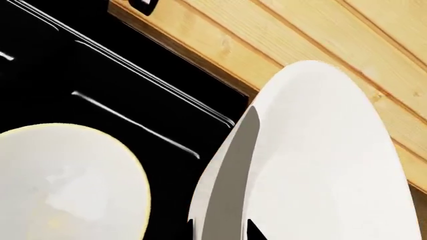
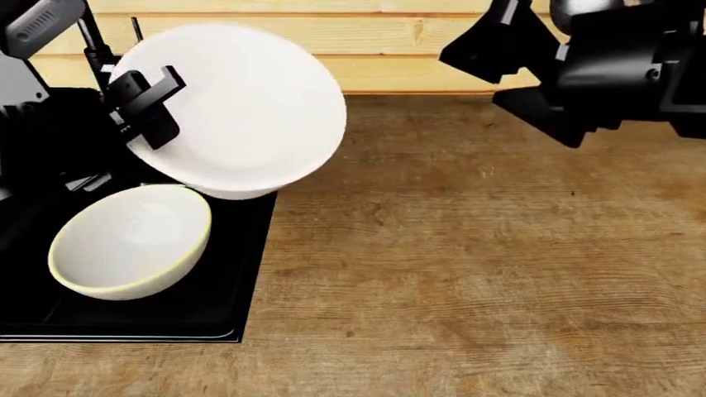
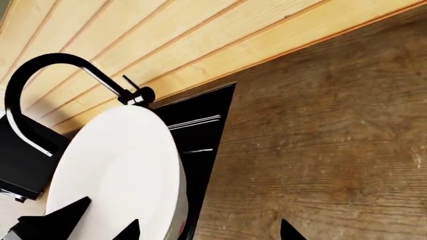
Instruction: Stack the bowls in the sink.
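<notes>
The plain white bowl (image 2: 237, 112) was held tilted at the upper left of the head view, its rim clamped by the left claw (image 2: 149, 103), above the black sink (image 2: 210, 310). The yellow-rimmed bowl (image 2: 127, 240) was seen lying in the sink at lower left. The right claw (image 2: 530, 62), raised over the wooden table (image 2: 485, 265) at upper right, was seen empty; its opening could not be judged.

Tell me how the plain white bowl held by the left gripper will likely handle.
The plain white bowl looks glossy, so it may slip in the left gripper, which pinches only its rim. It appears rigid and probably breakable. Its rounded wall suggests it could rock when set into the yellow-rimmed bowl.
</notes>
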{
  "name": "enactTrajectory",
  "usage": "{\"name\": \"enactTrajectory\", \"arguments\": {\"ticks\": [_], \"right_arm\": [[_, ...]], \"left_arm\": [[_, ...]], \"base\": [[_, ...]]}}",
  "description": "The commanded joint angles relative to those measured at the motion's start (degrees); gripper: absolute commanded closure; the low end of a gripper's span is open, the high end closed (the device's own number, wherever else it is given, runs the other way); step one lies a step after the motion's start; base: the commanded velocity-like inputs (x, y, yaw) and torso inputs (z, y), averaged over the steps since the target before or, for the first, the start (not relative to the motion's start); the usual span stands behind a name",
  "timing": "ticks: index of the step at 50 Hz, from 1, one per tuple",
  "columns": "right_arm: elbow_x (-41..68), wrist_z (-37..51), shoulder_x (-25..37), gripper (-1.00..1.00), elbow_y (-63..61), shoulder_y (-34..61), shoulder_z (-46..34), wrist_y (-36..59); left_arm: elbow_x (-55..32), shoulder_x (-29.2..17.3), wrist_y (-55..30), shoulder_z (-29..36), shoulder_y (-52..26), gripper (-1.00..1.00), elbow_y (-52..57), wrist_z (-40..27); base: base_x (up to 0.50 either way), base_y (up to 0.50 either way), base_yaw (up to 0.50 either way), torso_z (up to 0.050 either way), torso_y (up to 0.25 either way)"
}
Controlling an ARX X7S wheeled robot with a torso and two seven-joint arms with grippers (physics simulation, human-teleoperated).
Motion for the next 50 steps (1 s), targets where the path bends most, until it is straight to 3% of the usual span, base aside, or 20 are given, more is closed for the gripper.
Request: {"name": "enactTrajectory", "arguments": {"ticks": [1, 27, 50], "right_arm": [[-0.65, -0.89, 0.33, -1.00, 0.58, -0.13, 0.50, -0.48], [-1.55, -1.40, -0.32, -1.00, 1.84, 0.28, 0.01, -0.22], [-1.26, -0.72, 0.64, -1.00, 1.45, 0.56, 0.13, -0.46]], "left_arm": [[-1.08, -3.94, 5.63, -2.35, 3.37, 1.00, 3.81, -5.35], [1.86, -9.43, 18.66, -7.52, 17.60, 1.00, 9.09, -5.16], [9.27, -7.28, 22.45, -5.76, 20.85, 1.00, 2.07, -1.27]], "base": [[0.00, 0.00, 0.00, 0.000, 0.000], [0.00, 0.00, 0.00, 0.000, 0.000], [0.00, 0.00, 0.00, 0.000, 0.000]]}}
